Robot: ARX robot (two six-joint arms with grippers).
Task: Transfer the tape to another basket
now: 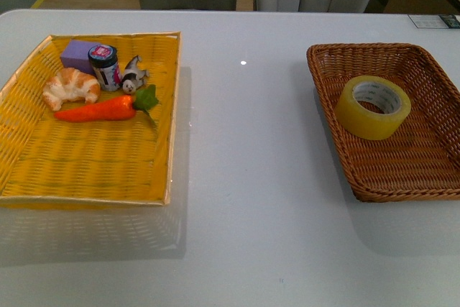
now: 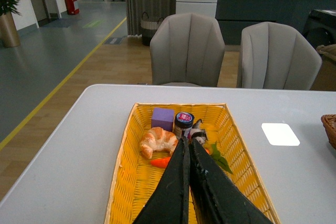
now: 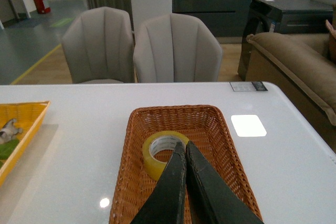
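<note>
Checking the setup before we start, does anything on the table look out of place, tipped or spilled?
Nothing stands out. The tape rests slightly tilted in the brown basket, and the croissant, carrot, jar and purple block sit grouped in the yellow tray. No spills or damage visible.

The tape (image 1: 373, 106), a wide roll of translucent yellowish packing tape with a white printed inner core, lies inside the basket (image 1: 432, 180), tilted so its open centre faces up and partly toward the camera, in the half of the basket farther from the robot. The basket is rectangular, woven of dark brown wicker with raised sloping sides, and holds only the roll. In the right wrist view the tape (image 3: 160, 153) rests on the basket (image 3: 220, 145) floor nearer one long wall than the other, its near part hidden.
</note>
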